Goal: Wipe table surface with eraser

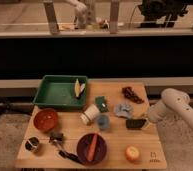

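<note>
- Gripper low over the table surface near its right edge, against the eraser; how far open: cannot tell.
- Arm enters across the right edge, elbow bent.

This is looking like a robot test lab: the table surface is standing beside a long dark barrier with railing posts, and the gripper is sitting by the eraser near the table's edge.

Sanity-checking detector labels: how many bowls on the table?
2: orange-red bowl at the left, purple bowl holding a carrot at front centre. None looks hidden; the gripper sits at the eraser, right side.
</note>
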Controlling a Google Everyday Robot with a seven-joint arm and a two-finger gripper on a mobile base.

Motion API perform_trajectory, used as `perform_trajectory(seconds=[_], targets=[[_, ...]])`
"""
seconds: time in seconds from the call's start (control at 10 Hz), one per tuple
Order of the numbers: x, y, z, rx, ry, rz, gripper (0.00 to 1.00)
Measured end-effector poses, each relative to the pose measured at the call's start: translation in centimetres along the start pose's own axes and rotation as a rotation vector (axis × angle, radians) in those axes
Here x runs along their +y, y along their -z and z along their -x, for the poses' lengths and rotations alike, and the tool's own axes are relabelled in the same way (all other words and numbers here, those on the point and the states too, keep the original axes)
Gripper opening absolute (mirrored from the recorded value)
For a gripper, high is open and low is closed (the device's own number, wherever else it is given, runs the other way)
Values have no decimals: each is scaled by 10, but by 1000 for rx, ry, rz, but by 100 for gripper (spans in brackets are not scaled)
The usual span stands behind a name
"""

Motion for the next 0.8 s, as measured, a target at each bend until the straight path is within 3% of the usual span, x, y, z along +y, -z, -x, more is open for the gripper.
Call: perform_trajectory(seconds=[0.2, 0.4, 0.8], targets=[[0, -14, 20, -22, 36, 26, 0], [17, -15, 31, -27, 69, 46, 0], [53, -8, 25, 8, 74, 79, 0]])
